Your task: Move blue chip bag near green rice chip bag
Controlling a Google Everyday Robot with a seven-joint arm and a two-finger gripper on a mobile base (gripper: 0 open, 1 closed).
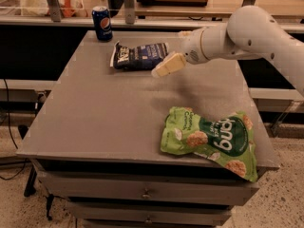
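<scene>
The blue chip bag (140,56), dark navy with white lettering, lies flat at the back of the grey table (104,113). The green rice chip bag (211,139), lime green with a dark circle and rice cake pictures, lies at the front right, partly over the table's edge. My gripper (167,65) reaches in from the right on a white arm (247,32). It hovers just right of the blue bag, by its right end, with nothing in it.
A blue Pepsi can (102,23) stands at the back left of the table, behind the blue bag. A shelf with clutter (61,1) runs behind the table. Drawers (142,194) sit below the tabletop.
</scene>
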